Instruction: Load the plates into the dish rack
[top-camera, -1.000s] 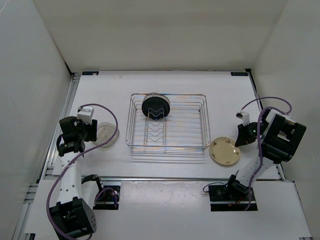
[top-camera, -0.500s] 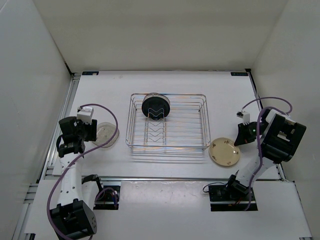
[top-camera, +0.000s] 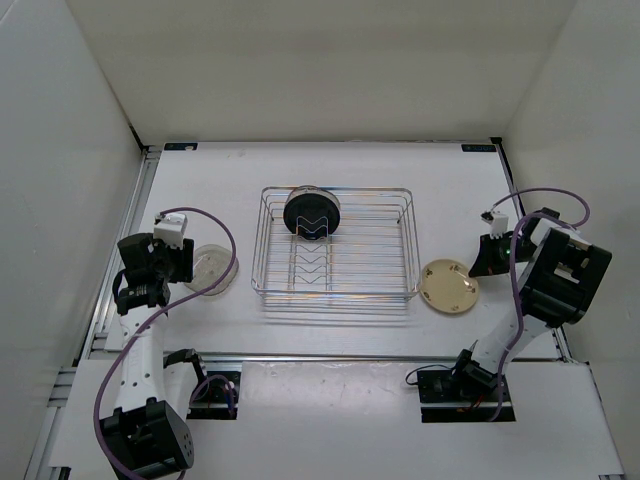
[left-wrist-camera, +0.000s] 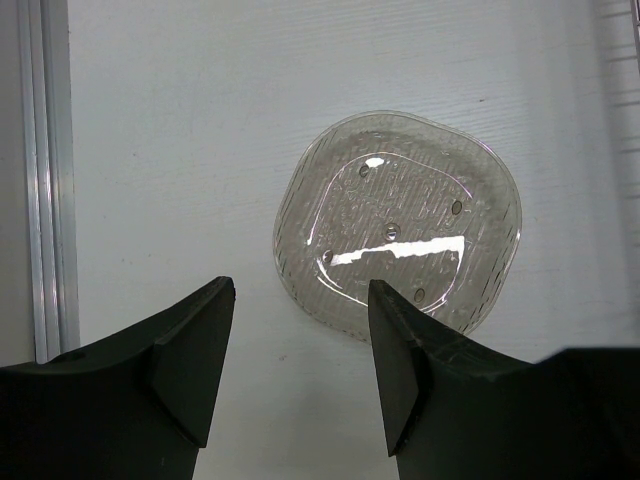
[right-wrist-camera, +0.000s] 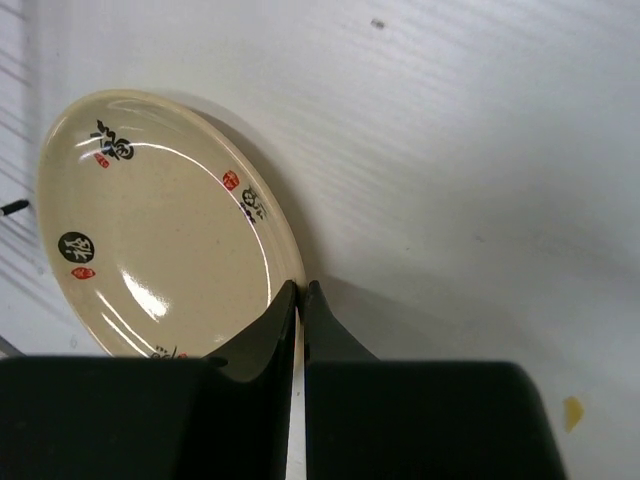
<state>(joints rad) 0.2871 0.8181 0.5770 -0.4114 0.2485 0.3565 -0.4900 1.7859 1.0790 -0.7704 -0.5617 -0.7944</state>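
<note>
1. right gripper (right-wrist-camera: 300, 290): clenched. the 2 fingers are closed to a hairline gap on the near rim of the cream plate (right-wrist-camera: 160, 220), 1 finger over the plate's inner face, the other outside the rim. the plate extends ahead and to the left of the fingertips, face up, with small dark and red marks on it. a dark shadow runs under the gripped edge, so that edge appears raised off the table (top-camera: 400, 165). whether the far edge rests on the table cannot be told. further left of this gripper, beyond the plate, stands the rack (top-camera: 335, 188), apart from the plate.

2. left gripper (left-wrist-camera: 300, 290): released. the 2 fingers stand wide apart and hold nothing. the clear plate (left-wrist-camera: 400, 220) lies flat on the table just ahead of the fingertips, offset toward the right finger. that fingertip overlaps the plate's near edge in the wrist view; contact cannot be told. a metal rail (left-wrist-camera: 40, 170) runs along the table to this gripper's left. the rack is to its right, beyond the clear plate and not touching it.

3. rack: sits between the 2 grippers. 1 black plate (top-camera: 312, 210) stands on edge in the dividers (top-camera: 308, 262) at the end farthest from both arm bases. the cream and clear plates are outside the rack.
</note>
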